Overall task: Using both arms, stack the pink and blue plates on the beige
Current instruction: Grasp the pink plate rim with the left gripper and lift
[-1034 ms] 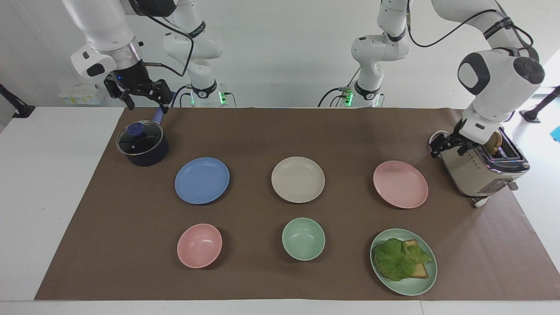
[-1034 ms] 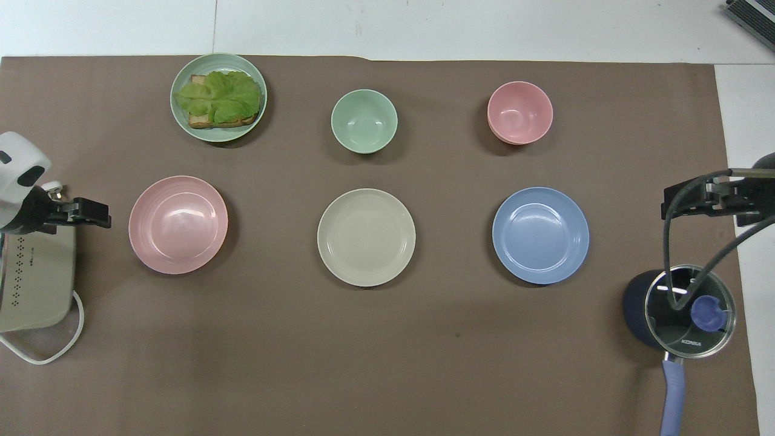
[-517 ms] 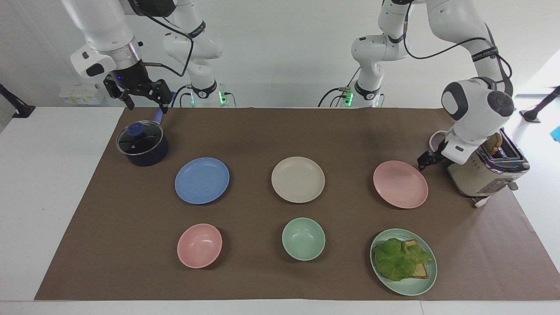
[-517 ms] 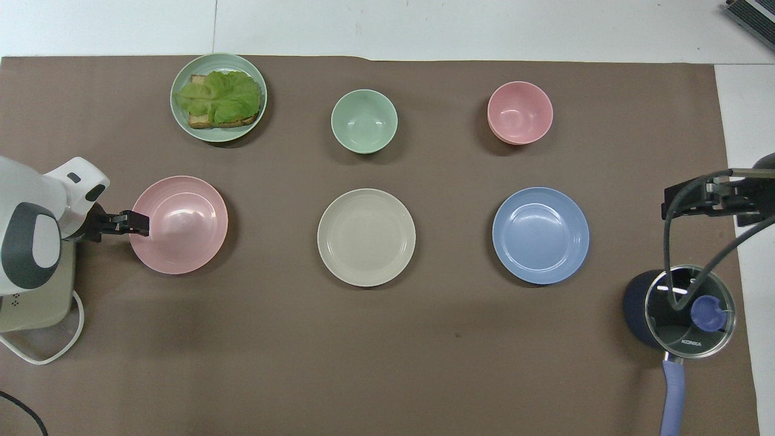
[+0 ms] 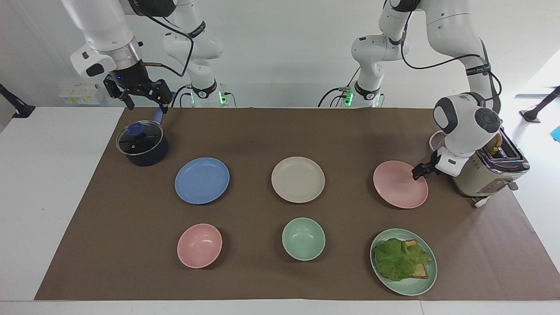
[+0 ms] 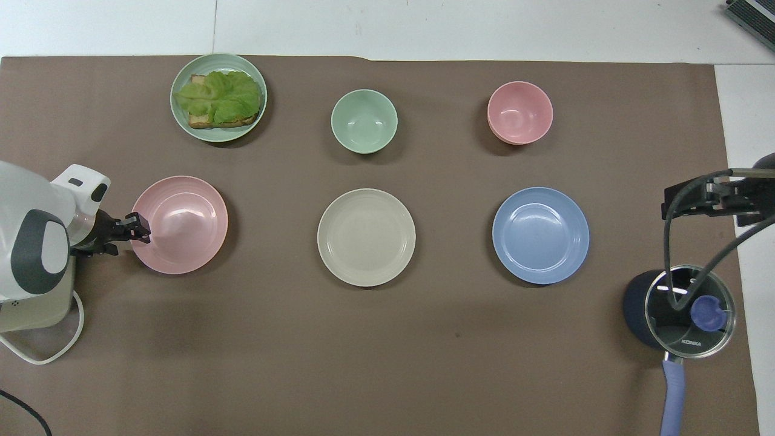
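We see the table (image 5: 52,197) under a brown mat (image 5: 262,131), and the two white arms come in from the top of the facing view. The left arm (image 5: 466,120) bends down at the right of the frame beside the toaster (image 5: 485,175), and its hand (image 5: 419,171) sits at the rim of the pink plate (image 5: 399,186); its fingers have not yet closed on that rim. The right arm (image 5: 105,39) waits at the upper left, its hand (image 5: 144,103) hanging with fingers apart above the lidded pot (image 5: 142,144). Across the middle of the frame we find three plates in a row: the blue plate (image 5: 202,180), the beige plate (image 5: 298,179) at centre, and the pink one, each lying apart on the mat. Along the lower part sit a green plate (image 5: 411,286) with lettuce and toast, a green bowl (image 5: 303,239) and a pink bowl (image 5: 199,245).
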Robot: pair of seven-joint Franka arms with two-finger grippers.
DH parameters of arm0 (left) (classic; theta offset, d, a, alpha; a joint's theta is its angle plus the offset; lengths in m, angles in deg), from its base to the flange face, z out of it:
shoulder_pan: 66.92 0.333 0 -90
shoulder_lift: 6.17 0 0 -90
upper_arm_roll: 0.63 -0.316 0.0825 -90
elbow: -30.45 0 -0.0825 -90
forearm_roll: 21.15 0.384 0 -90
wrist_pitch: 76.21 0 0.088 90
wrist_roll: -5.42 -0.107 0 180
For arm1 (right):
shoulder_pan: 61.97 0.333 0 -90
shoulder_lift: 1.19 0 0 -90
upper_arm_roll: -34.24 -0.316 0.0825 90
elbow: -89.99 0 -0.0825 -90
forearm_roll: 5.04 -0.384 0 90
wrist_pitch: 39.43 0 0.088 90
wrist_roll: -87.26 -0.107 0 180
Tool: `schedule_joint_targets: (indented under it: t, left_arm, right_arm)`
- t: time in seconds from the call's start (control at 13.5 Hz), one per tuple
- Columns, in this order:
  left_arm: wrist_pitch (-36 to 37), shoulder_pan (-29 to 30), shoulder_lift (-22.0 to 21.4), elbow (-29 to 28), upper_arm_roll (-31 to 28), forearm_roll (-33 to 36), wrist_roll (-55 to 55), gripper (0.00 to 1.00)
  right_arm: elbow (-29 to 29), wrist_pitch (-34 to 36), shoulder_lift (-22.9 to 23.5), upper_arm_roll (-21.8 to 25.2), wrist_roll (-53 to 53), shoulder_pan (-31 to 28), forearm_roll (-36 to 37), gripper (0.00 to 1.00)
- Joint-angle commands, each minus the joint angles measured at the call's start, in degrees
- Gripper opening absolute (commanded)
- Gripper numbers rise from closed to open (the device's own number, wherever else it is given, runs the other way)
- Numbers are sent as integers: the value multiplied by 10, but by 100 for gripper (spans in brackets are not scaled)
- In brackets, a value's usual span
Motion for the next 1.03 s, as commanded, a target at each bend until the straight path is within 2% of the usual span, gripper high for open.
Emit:
schedule_joint_targets:
  t: [0.0, 0.07, 0.37, 0.67, 0.96]
  left_arm:
    - [9, 2, -22, -20, 0, -4, 9, 7]
    - [13, 0, -22, -17, 0, -4, 10, 0]
    - [111, -7, -21, 41, 5, -10, 4, 0]
    - [232, -36, -47, 122, 6, -105, 43, 0]
    - [223, -137, -66, 116, 10, -161, 181, 0]
  right_arm:
    - [18, -10, -15, -2, 19, -7, 5, 100]
    - [18, -10, -15, -3, 19, -7, 5, 100]
    - [18, -10, -15, -2, 19, -7, 5, 100]
    - [18, -10, -15, -2, 19, -7, 5, 100]
    - [18, -10, -15, -2, 19, -7, 5, 100]
